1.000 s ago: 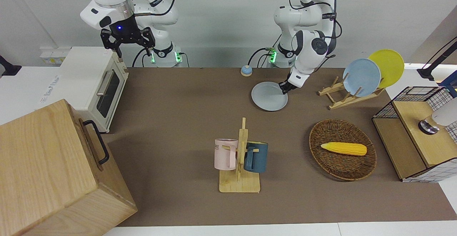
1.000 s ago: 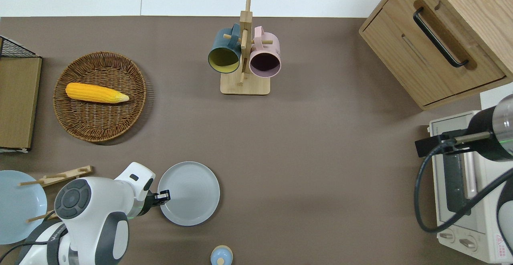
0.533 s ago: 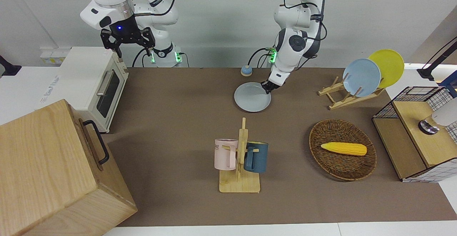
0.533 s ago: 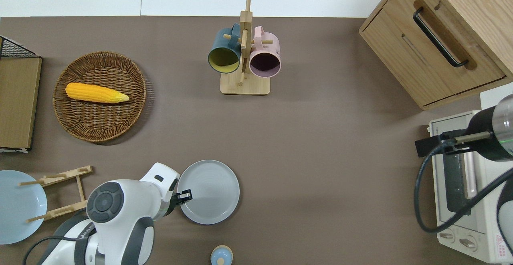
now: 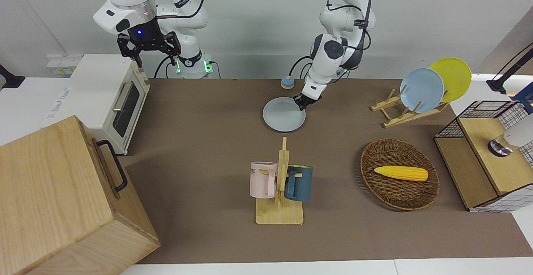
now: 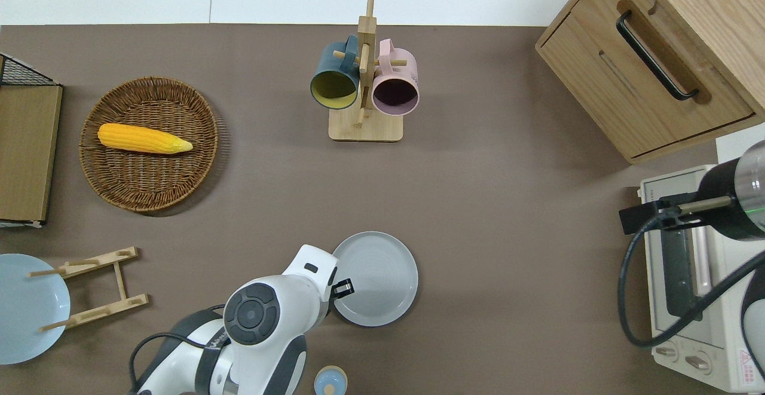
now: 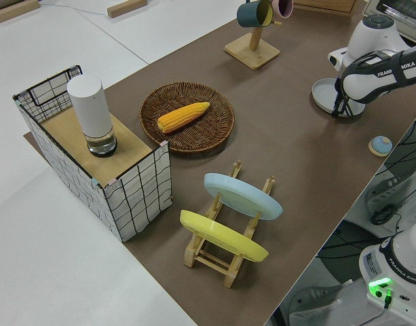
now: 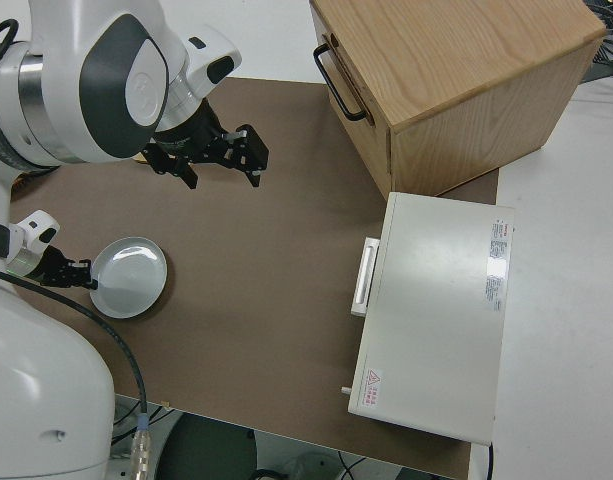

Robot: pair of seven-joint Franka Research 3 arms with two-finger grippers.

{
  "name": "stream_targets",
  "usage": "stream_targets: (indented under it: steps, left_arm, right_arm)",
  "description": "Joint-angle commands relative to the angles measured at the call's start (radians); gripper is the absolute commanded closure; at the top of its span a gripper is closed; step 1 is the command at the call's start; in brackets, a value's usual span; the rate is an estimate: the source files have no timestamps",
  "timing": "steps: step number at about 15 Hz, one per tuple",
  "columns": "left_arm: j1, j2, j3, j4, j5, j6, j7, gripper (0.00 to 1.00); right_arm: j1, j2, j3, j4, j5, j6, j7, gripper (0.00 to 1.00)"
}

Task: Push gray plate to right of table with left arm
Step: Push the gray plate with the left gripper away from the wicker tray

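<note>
Sliding the gray plate (image 6: 378, 278) with its rim pinched in left gripper, mid-table (image 6: 508, 216) near the robots' edge; fingers nearly shut; plate looks stiff, light, slick on the matte top, so low rim contact suits it; right arm parked.

Both arms are glossy white with rounded shells, dark gray round caps at the joints and black cables looping along them. The left arm (image 6: 263, 323) has a round dark cap with a ring pattern, small white lettering on a dark band, and ends in a black gripper (image 6: 343, 288). The right arm (image 5: 125, 4) has a silver metal ring at the wrist, then a black block with a small glowing blue light and a black gripper (image 5: 148, 50) with open-frame fingers; green lights glow at both arms' bases, by the table (image 5: 200, 121) edge.
</note>
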Motion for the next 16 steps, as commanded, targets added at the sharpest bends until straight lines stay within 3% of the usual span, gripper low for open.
stream_targets:
  steps: [1, 9, 16]
  left_arm:
    - [-0.069, 0.101, 0.009, 0.094, -0.016, 0.023, -0.085, 1.0]
    - [-0.095, 0.149, -0.063, 0.164, -0.005, 0.057, -0.184, 1.0]
    - [-0.112, 0.175, -0.075, 0.204, 0.001, 0.062, -0.221, 1.0]
  right_arm:
    - [-0.008, -0.01, 0.005, -0.004, -0.001, -0.012, -0.008, 0.005]
    - [-0.008, -0.01, 0.005, -0.004, -0.001, -0.012, -0.008, 0.005]
    - [-0.008, -0.01, 0.005, -0.004, 0.001, -0.012, -0.008, 0.005]
